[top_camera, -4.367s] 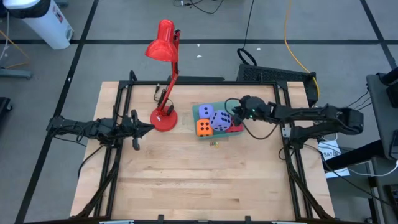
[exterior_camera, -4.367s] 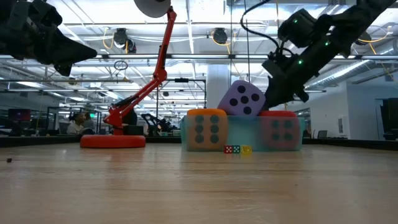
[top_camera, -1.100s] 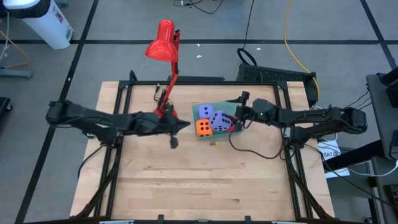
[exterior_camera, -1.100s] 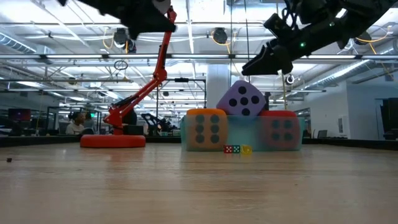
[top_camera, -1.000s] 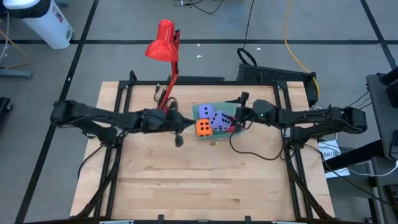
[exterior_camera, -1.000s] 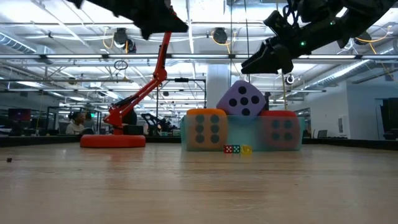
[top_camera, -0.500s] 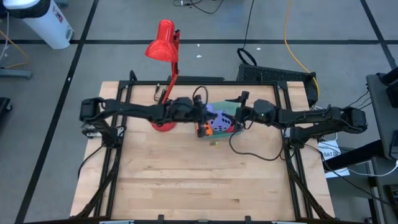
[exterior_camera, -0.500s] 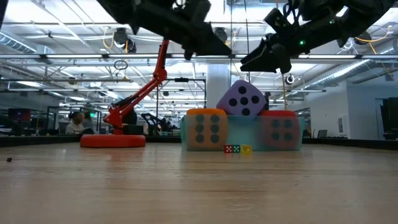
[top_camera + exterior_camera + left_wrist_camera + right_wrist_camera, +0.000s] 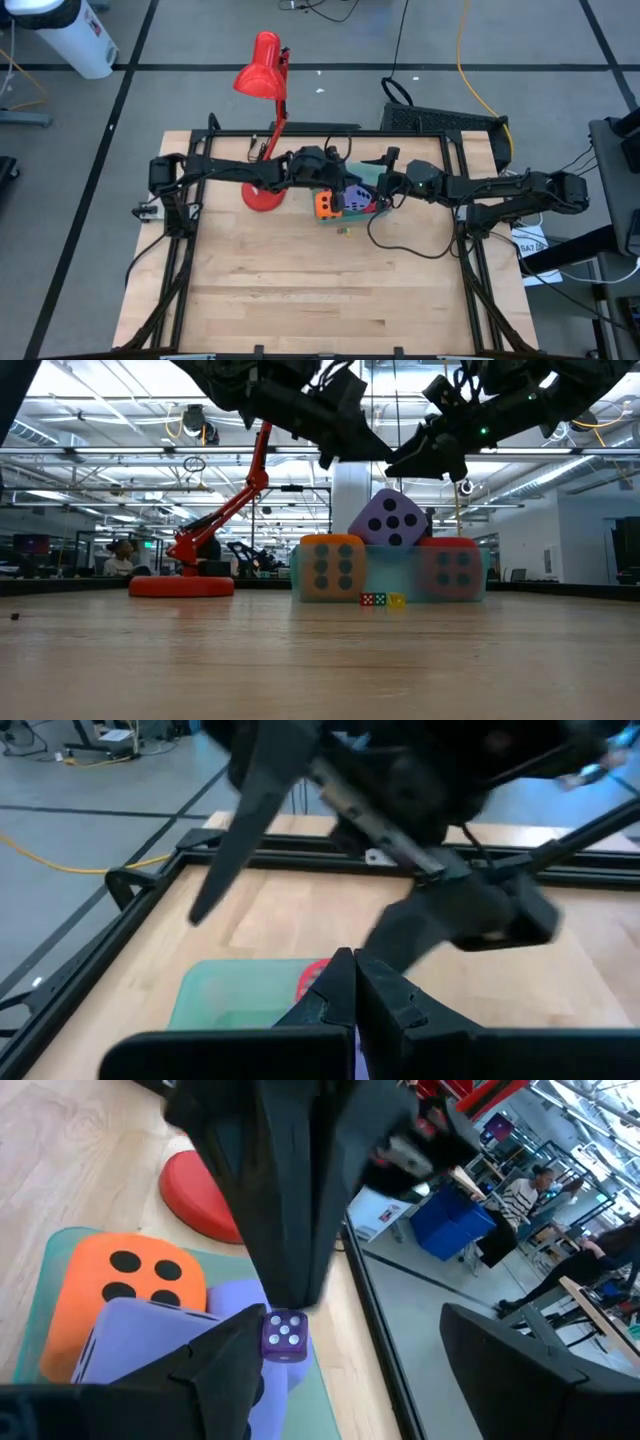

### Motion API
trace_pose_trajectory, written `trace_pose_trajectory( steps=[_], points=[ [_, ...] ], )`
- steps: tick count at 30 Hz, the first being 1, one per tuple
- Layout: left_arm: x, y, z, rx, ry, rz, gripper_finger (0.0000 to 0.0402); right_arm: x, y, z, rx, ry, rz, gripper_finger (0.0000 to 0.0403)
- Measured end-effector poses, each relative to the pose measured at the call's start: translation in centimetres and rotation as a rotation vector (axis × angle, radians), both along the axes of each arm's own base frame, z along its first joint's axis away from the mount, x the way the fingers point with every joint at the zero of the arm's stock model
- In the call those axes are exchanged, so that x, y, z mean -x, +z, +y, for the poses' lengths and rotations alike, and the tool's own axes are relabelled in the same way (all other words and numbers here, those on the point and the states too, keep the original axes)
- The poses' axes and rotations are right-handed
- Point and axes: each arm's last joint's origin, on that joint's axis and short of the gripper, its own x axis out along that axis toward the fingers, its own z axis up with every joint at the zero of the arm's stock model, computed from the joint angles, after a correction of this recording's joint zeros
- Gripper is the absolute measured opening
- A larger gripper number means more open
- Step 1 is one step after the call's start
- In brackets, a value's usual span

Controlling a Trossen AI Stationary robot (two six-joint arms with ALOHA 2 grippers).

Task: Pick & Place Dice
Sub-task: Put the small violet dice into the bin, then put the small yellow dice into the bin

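A green tray (image 9: 366,172) at the table's far middle holds the dice. An orange die (image 9: 325,206) stands at its near left. A lavender die (image 9: 390,518) sits tilted on top, and a red die (image 9: 452,570) stands at the right. My left gripper (image 9: 343,186) is shut and hangs above the dice, reaching in from the left. My right gripper (image 9: 384,185) is open and hangs over the tray's right side, facing the left one. A tiny purple die (image 9: 285,1333) shows just under the left fingertips. My left gripper's shut fingertips (image 9: 292,1295) stand right over the tiny purple die, coming at it on a slant from the table's left. I cannot tell whether they touch or hold it, or whether it rests on something beneath them.
A red desk lamp stands with its base (image 9: 263,193) just left of the tray and its head (image 9: 258,68) beyond the far edge. Tiny red and yellow dice (image 9: 383,600) lie on the wood before the tray. A black frame (image 9: 200,150) rims the table; the near half is bare wood.
My left gripper has travelled toward the table's right edge, from beside the lamp base to above the dice in the tray, keeping about the same height and staying shut. The large dice and the tray have not moved.
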Motion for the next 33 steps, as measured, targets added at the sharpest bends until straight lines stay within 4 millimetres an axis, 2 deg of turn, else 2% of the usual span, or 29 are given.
trace_pose_trajectory(
  steps=[4, 13, 15, 17, 21, 26, 29, 33],
  points=[
    [-0.3, -0.6, 0.9, 0.010, 0.013, 0.019, 0.0001, 0.0, 0.0, 0.0, 0.000, 0.000, -0.001, 0.0291],
    [0.1, -0.7, 1.9, 0.015, 0.028, 0.042, 0.0002, -0.1, 0.3, 0.0, -0.012, -0.007, -0.037, 0.0291],
    [0.5, 0.0, 1.6, 0.011, 0.026, 0.050, 0.0001, 0.0, 0.3, 0.0, -0.038, -0.013, -0.046, 0.0291],
    [1.3, 1.6, 0.9, -0.006, 0.021, 0.047, 0.0002, 0.1, 0.4, 0.0, -0.072, -0.021, -0.062, 0.0291],
    [4.5, 5.8, -1.5, -0.077, 0.027, 0.074, 0.0001, 0.8, 1.1, 0.2, -0.187, -0.047, -0.128, 0.0290],
    [10.8, 10.4, -5.7, -0.154, 0.036, -0.003, 0.0001, 2.8, 2.8, 0.5, -0.321, -0.071, -0.226, 0.0284],
    [15.0, 11.0, -7.6, -0.190, 0.036, -0.055, 0.0001, 4.4, 3.9, 0.5, -0.498, -0.049, -0.318, 0.0260],
    [19.7, 8.8, -8.8, -0.199, 0.045, -0.088, 0.0001, 6.0, 4.5, 0.5, -0.688, 0.009, -0.348, 0.0195]
  ],
)
